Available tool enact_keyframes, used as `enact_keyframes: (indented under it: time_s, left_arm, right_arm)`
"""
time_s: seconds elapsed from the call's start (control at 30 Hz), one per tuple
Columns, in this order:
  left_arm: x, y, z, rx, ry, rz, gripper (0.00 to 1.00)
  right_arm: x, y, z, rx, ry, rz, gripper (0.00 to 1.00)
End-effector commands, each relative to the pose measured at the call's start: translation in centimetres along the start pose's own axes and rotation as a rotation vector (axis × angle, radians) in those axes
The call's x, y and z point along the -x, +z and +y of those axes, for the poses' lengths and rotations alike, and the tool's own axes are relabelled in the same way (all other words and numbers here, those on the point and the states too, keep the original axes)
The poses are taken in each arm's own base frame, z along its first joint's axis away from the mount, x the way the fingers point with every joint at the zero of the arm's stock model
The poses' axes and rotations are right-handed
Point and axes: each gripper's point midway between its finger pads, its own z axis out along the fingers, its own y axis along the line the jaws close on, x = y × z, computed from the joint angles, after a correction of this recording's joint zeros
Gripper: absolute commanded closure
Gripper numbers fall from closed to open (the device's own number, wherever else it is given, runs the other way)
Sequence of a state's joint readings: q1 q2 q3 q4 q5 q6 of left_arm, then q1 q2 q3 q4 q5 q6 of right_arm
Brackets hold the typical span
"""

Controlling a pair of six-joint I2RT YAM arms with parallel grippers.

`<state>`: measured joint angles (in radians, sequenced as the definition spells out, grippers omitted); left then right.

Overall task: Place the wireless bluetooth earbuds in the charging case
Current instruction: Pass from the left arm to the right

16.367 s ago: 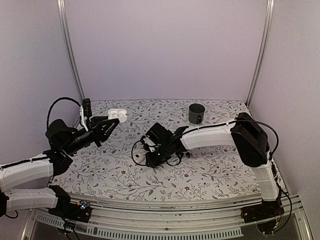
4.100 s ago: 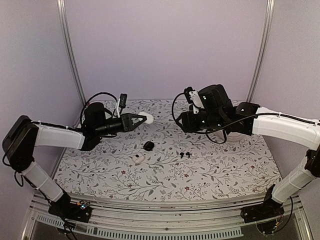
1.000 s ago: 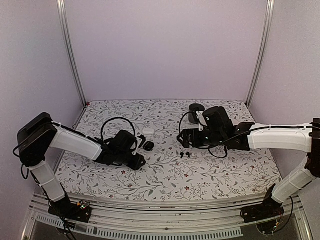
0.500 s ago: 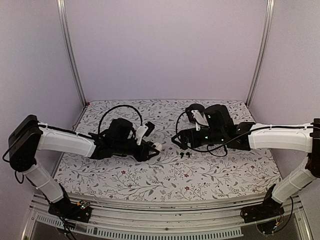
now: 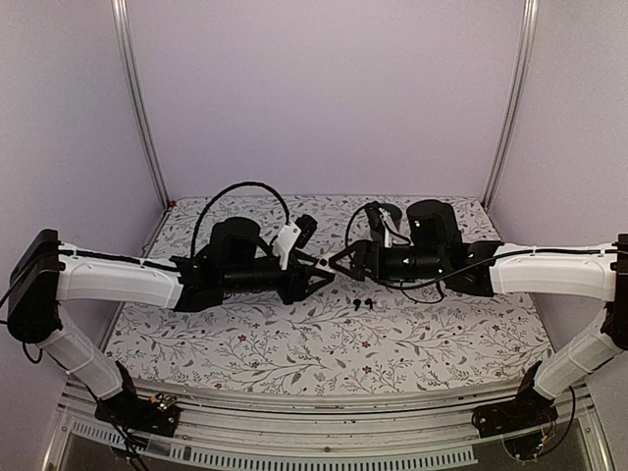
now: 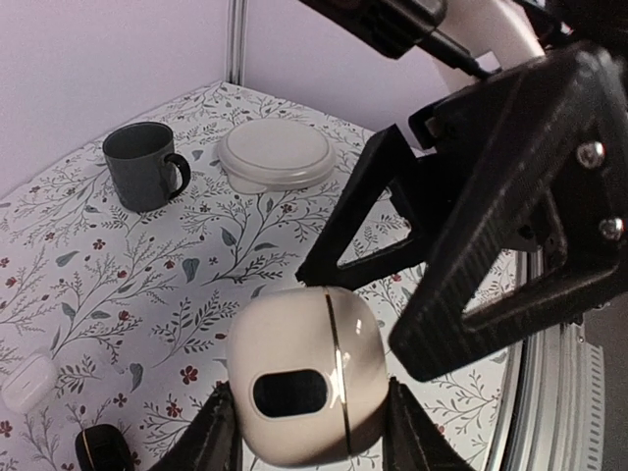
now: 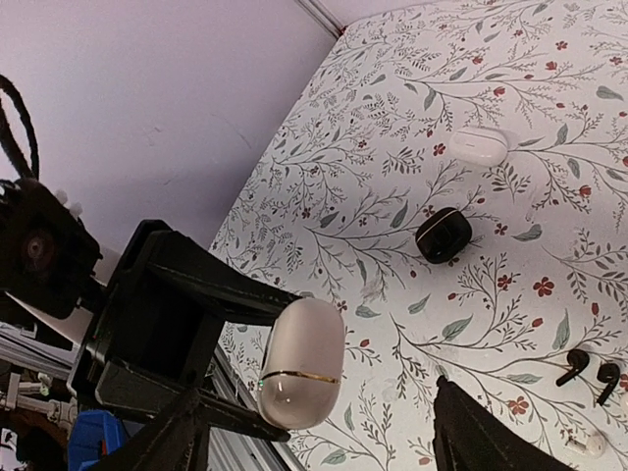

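Note:
My left gripper (image 5: 314, 267) is shut on a white pebble-shaped charging case (image 6: 304, 388) with a gold seam, its lid closed, held up in mid-air over the table's middle. My right gripper (image 7: 316, 397) faces it tip to tip, jaws open on either side of the same charging case (image 7: 302, 363), with a clear gap on one side. A pair of black earbuds (image 7: 589, 371) lies on the cloth below; the same black earbuds (image 5: 361, 303) show in the top view. A small white earbud (image 7: 589, 444) lies near them.
A black round case (image 7: 444, 234) and a small white case (image 7: 479, 145) lie on the floral cloth. A dark mug (image 6: 142, 165) and a white round lid (image 6: 275, 155) stand at the back right. Purple walls enclose the table.
My left arm has lifted the white case off the cloth and carried it right to the middle. My right gripper has come left to meet it, its jaws narrowing a little.

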<state>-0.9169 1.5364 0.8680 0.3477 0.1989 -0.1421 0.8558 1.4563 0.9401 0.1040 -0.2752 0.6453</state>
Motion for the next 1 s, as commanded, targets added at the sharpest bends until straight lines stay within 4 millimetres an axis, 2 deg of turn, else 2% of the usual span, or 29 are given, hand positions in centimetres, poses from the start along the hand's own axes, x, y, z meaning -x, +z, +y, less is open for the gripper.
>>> enact_keyframes:
  time_s: [0.0, 0.2, 0.43, 0.6, 0.77, 0.83, 0.9, 0.93, 0.97]
  left_arm:
    - [3.0, -0.3, -1.0, 0.050, 0.064, -0.091, 0.86]
    - [3.4, -0.2, -0.9, 0.122, 0.070, -0.119, 0.86]
    - [3.3, 0.2, -1.1, 0.123, 0.064, -0.120, 0.86]
    - [3.2, 0.5, -1.6, 0.097, 0.064, -0.121, 0.86]
    - [3.4, 0.5, -2.0, 0.075, 0.059, -0.130, 0.85]
    - [3.4, 0.5, -2.1, 0.070, 0.058, -0.133, 0.84]
    - [3.4, 0.5, -2.2, 0.064, 0.056, -0.133, 0.79]
    - [3.4, 0.5, -2.3, 0.057, 0.053, -0.134, 0.74]
    - [3.5, 0.4, -2.6, 0.037, 0.051, -0.137, 0.64]
  right_arm:
    - [1.7, -0.6, 0.7, 0.005, 0.115, -0.081, 0.30]
    - [1.4, -0.4, 1.3, 0.011, 0.150, -0.080, 0.46]
    - [1.0, -0.2, 1.6, 0.027, 0.168, -0.073, 0.59]
    - [0.9, 0.2, 2.1, 0.053, 0.164, -0.065, 0.73]
    - [0.9, 0.6, 2.6, 0.082, 0.172, -0.051, 0.74]
    - [1.1, 0.5, 2.7, 0.084, 0.177, -0.059, 0.78]
    - [1.2, 0.5, 2.7, 0.083, 0.176, -0.062, 0.89]
    - [1.2, 0.4, 2.7, 0.082, 0.174, -0.063, 0.93]
    - [1.3, 0.4, 2.7, 0.080, 0.170, -0.065, 0.96]
